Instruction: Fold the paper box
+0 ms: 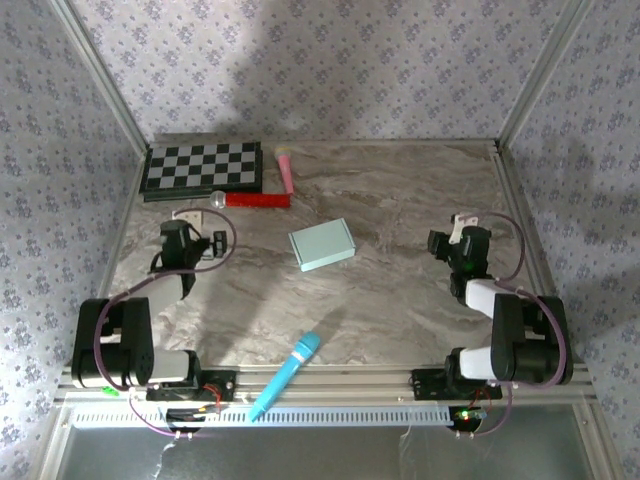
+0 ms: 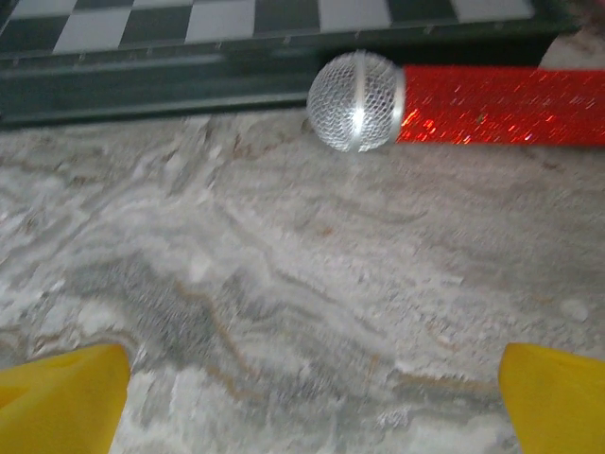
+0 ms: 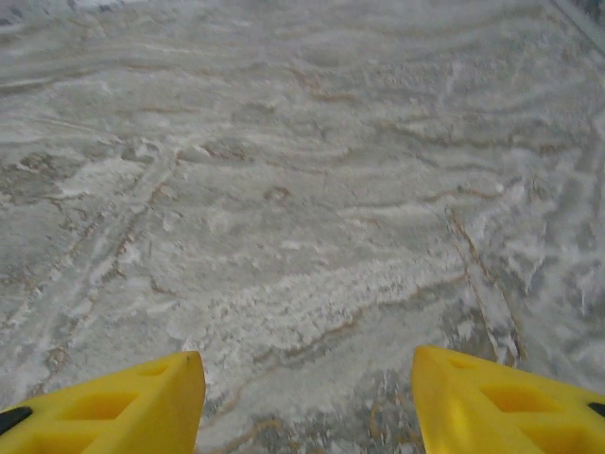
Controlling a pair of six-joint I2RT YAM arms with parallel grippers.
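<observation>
Left fingers (image 2: 61,402) stand spread wide with nothing between them: 2 yellow tips at the lower corners of the left wrist view, over the bare marbled surface (image 2: 284,284). Ahead of them lies a red microphone (image 2: 501,104), its silver mesh head pointing left, just in front of the dark edge of a chessboard (image 2: 189,19). Right fingers (image 3: 501,407) are likewise parted and empty, low over grey veined stone. From above, the paper box (image 1: 322,245) — a small flat mint-blue rectangle, turned slightly askew — rests near the middle of the surface, between the 2 arms and well apart from both. A brighter blue microphone (image 1: 287,375) lies diagonally near the front edge, and a pink stick (image 1: 284,170) lies by the chessboard's right end.
</observation>
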